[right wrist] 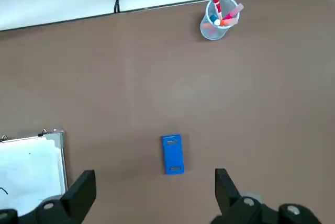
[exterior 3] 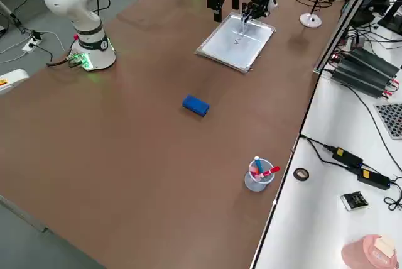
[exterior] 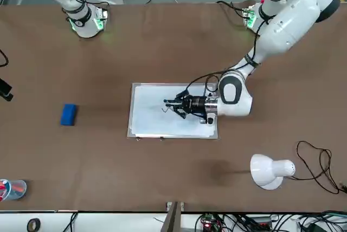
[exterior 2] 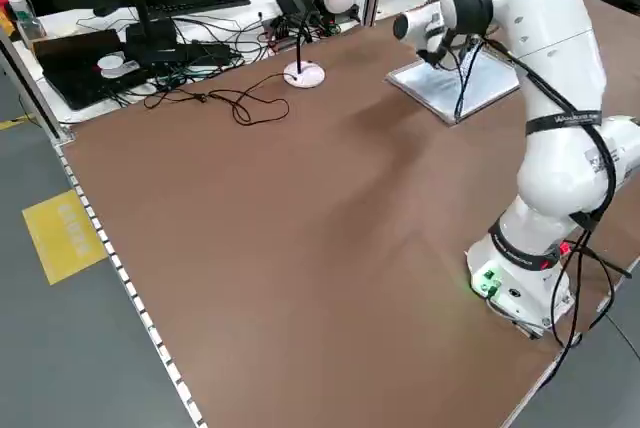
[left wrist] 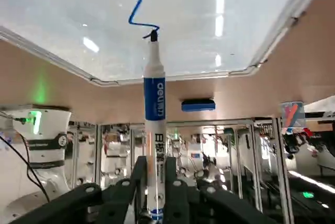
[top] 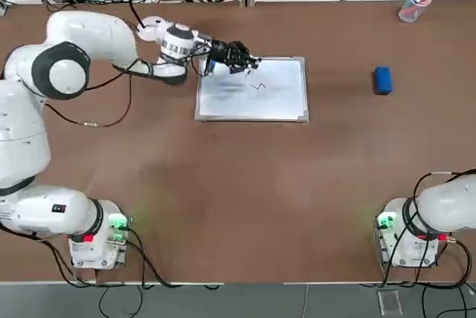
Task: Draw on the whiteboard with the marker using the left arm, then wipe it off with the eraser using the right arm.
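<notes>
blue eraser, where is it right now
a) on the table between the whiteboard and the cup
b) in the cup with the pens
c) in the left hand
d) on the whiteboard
a: the eraser lies on the bare table, with the whiteboard on one side and the cup on the other.

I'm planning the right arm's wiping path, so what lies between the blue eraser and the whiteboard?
Only bare tabletop lies between the eraser and the whiteboard, as the top view shows.
</notes>
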`<state>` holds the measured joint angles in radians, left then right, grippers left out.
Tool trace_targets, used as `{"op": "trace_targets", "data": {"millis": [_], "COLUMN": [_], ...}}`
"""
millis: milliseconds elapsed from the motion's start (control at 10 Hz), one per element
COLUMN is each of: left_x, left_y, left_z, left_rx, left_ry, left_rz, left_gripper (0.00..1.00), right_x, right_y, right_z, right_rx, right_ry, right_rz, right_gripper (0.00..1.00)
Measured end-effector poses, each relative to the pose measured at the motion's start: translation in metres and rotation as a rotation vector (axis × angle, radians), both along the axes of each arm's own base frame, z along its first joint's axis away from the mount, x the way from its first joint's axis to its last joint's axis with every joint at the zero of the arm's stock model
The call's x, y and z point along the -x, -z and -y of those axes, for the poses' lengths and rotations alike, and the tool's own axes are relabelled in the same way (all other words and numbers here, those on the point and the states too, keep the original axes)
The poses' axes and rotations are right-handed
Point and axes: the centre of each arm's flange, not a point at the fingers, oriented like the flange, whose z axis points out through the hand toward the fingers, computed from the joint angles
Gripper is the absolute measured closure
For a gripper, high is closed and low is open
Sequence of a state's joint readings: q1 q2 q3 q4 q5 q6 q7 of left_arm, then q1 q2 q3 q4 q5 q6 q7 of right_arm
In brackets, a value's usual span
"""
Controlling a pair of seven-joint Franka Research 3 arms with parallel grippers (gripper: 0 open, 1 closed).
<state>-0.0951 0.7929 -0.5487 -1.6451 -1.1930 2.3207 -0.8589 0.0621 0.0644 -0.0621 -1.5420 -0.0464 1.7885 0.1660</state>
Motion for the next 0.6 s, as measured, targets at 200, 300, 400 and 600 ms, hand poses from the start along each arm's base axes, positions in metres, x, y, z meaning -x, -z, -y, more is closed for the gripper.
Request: {"op": "trace_targets", "data": {"millis": [200, 300, 400, 600], "left_x": [-0.013, -0.019, -0.023, -0.025], "left_y": [-0.024, -0.032, -0.039, -0.05], "left_z": [-0.022, -0.037, -0.055, -0.092], "left_rx": [-0.091, -0.144, -0.208, -0.342], "left_ry": [0.101, 0.172, 0.258, 0.445], "left_rz": [0.092, 0.134, 0.178, 0.245], "left_gripper": [0.82, 0.82, 0.82, 0.82], "right_x": [0.0, 0.0, 0.0, 0.0], "right_y": [0.007, 0.01, 0.013, 0.019], "right_z": [-0.001, -0.001, 0.001, 0.01], "right_rx": [0.002, 0.007, 0.012, 0.022], "right_ry": [-0.017, -0.042, -0.076, -0.143], "right_rz": [-0.015, -0.023, -0.032, -0.053], "right_gripper": [0.0, 0.0, 0.0, 0.0]}}
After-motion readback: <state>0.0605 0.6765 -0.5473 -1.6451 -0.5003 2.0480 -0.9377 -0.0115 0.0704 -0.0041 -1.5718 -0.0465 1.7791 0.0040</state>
